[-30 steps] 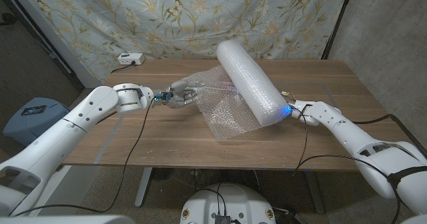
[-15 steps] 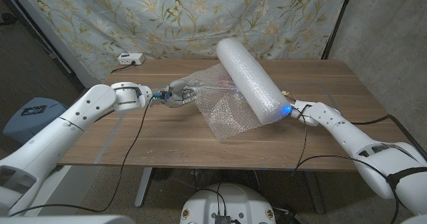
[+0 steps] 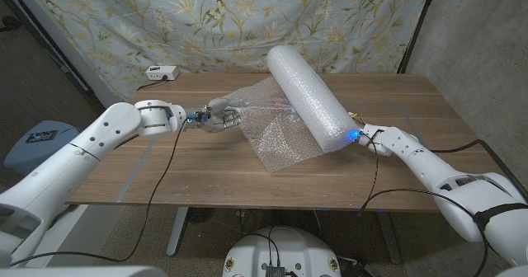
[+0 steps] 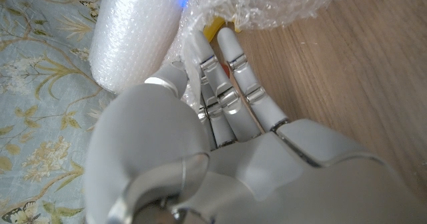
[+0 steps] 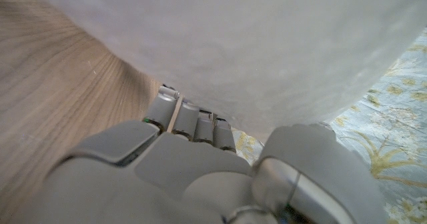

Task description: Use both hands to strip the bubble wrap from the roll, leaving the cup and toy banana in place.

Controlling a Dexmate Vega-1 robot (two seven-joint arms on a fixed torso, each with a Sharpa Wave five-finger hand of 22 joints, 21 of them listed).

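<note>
Roll: the fat white cylinder of bubble wrap [image 3: 308, 99] is held up above the table's middle, its far end toward 11 o'clock and its near end toward 4 o'clock. Over the last second it has barely shifted.
Loose sheet: the clear crinkled bubble-wrap sheet [image 3: 276, 137] trails off the roll toward 8 o'clock, as wide as a second ago, so I judge the strip stalled mid-pull.
My left hand [image 3: 219, 115]: at 9 o'clock of the roll, fingers [image 4: 230, 77] pinching the sheet's far edge; it has crept slightly leftward.
Under the sheet: something yellow [image 4: 212, 29] peeks by my fingertips, maybe the toy banana; the cup I cannot tell.
My right hand [image 3: 368, 135]: reaching under the roll, holding it up from below; unmoved.
Surface: brown wooden table [image 3: 190, 170], a small white box [image 3: 161, 72] at its far left corner.
Room: a pale floral curtain [image 3: 124, 21] hangs behind.
</note>
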